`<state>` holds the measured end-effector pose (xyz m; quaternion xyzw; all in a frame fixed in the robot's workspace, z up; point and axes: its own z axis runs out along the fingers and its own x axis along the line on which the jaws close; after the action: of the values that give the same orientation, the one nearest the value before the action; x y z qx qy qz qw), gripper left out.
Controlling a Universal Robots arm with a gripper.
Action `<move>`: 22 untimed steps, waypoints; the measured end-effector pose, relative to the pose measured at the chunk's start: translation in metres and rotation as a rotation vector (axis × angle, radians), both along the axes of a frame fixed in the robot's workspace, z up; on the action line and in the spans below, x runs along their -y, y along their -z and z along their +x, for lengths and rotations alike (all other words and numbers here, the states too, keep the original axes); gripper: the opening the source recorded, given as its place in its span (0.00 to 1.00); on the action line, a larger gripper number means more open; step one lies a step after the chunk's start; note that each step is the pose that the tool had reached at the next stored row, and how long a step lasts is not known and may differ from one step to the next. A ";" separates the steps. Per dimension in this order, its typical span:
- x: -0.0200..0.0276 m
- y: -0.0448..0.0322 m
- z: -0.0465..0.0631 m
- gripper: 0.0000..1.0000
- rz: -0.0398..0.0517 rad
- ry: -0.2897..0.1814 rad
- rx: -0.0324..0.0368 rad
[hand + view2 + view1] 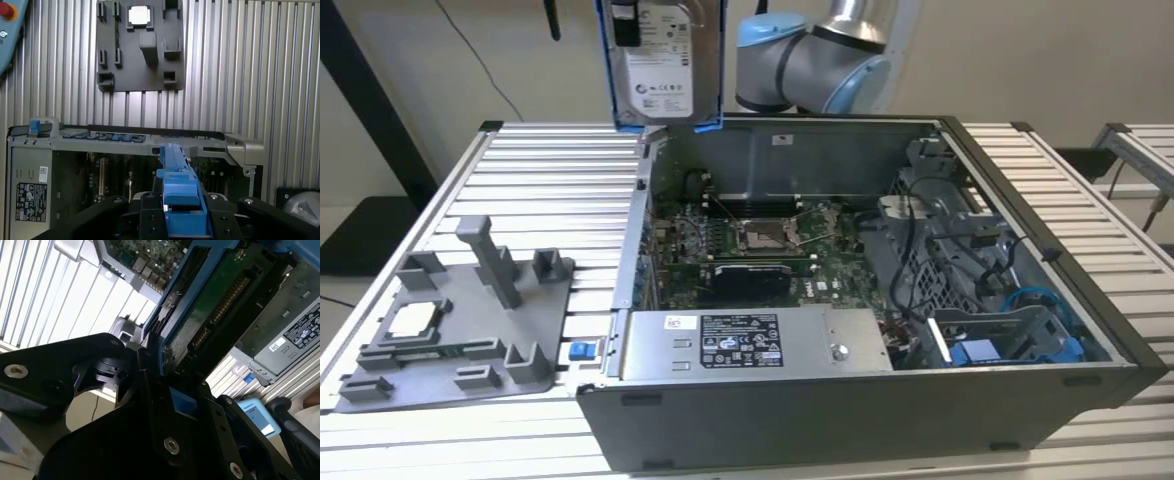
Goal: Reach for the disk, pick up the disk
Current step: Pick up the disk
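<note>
Blue-framed disk [664, 70] (white label showing) hangs high over the computer case [854, 410], clamped by the tool [182, 217].

disk [664, 70]: top cut off in exterior view | arm [817, 68]: upper part cropped

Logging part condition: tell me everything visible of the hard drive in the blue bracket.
The flat rectangular silver-grey hard drive, framed by a blue plastic bracket, hangs upright above the far corner of the open grey computer case at the exterior view's left, white printed label facing that camera. The second wrist view shows its green circuit-board side. The black hand is shut on the bracket; nothing else touches it.
</note>
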<state>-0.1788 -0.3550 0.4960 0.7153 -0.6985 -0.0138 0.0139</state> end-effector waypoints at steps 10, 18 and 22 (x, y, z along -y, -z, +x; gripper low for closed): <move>0.0000 0.0000 0.044 0.00 0.0000 0.000 -0.0053; 0.0000 0.0000 0.077 0.00 0.0001 0.000 -0.0090; 0.0000 0.0000 0.094 0.00 0.0000 0.000 -0.0110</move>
<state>-0.0852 -0.3550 0.4960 0.7152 -0.6985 -0.0177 0.0178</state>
